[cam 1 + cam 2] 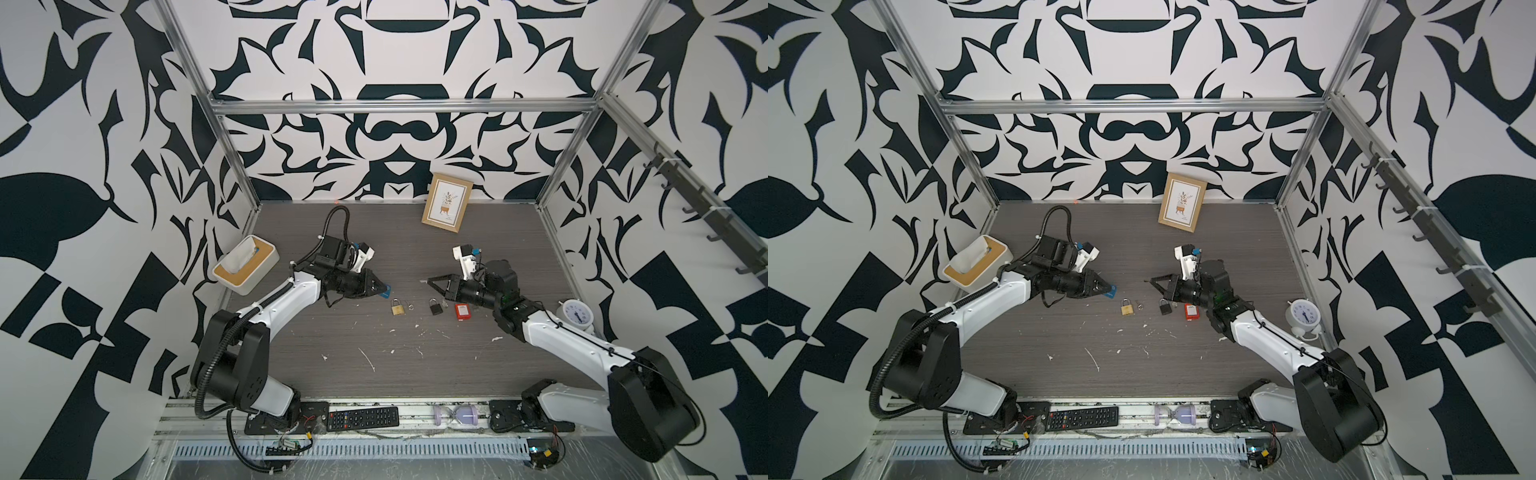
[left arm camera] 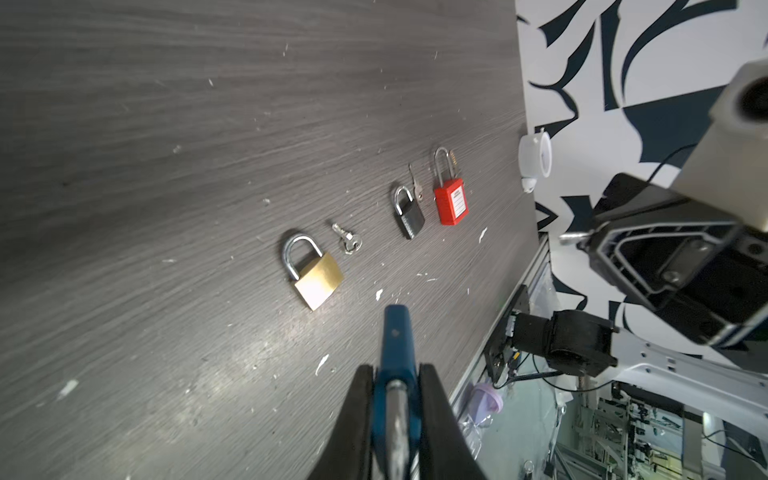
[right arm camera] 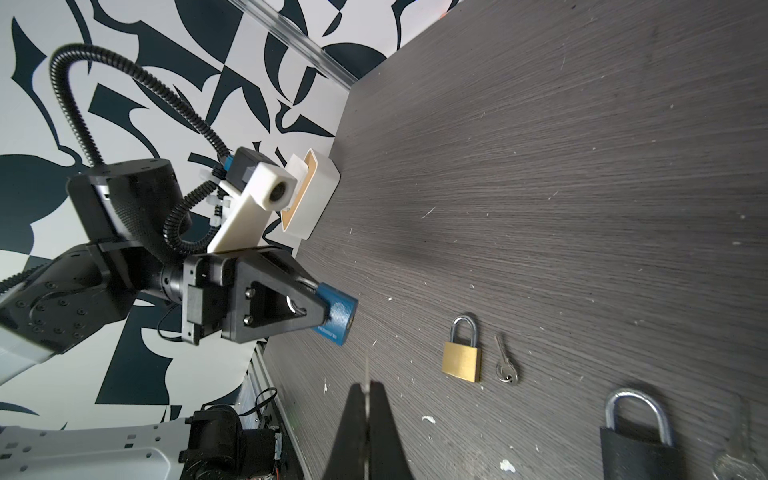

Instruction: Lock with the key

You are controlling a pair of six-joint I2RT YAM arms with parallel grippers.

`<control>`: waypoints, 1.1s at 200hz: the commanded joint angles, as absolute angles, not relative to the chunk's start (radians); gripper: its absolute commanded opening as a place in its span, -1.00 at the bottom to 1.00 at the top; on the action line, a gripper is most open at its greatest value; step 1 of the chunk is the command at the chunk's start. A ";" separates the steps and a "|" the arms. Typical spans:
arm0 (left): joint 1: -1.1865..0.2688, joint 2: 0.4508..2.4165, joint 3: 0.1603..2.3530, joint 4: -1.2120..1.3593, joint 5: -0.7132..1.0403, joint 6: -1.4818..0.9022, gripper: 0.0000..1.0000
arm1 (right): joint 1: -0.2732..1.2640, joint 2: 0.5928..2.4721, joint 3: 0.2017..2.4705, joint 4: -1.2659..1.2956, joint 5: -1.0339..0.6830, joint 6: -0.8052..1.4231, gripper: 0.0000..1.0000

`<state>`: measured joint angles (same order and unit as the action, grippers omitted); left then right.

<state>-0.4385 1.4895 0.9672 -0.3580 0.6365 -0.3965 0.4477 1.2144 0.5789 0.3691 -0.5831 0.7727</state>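
My left gripper [image 1: 380,287] is shut on a blue padlock [image 1: 385,291], held above the table by its shackle end with the body sticking out past the fingertips. The left wrist view shows the blue padlock [image 2: 397,340] between the closed fingers. My right gripper [image 1: 430,281] is shut on a thin silver key [image 1: 424,281], whose blade pokes out towards the left gripper. In the right wrist view the key [image 3: 368,370] is edge-on between the jaws, and the blue padlock [image 3: 336,316] hangs a short way in front of it, apart from it.
On the table lie a brass padlock [image 1: 397,307] with a small key [image 1: 410,306], a black padlock [image 1: 435,306] and a red padlock [image 1: 462,311]. A tissue box [image 1: 245,264] stands left, a picture frame [image 1: 446,203] at the back, a clock [image 1: 575,313] right.
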 commanded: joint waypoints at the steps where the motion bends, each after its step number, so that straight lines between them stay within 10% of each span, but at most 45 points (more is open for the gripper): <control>1: -0.463 1.481 1.013 -0.451 0.581 -0.351 -1.00 | 0.454 1.213 0.588 0.420 -0.595 0.736 -1.00; 82: -0.474 1.834 1.368 -0.993 0.510 0.017 -1.00 | 0.454 1.328 0.547 0.646 -0.641 0.840 -1.00; 220: -0.427 2.036 1.457 -1.218 0.438 0.233 -1.00 | 0.454 1.399 0.583 0.692 -0.675 0.876 -1.00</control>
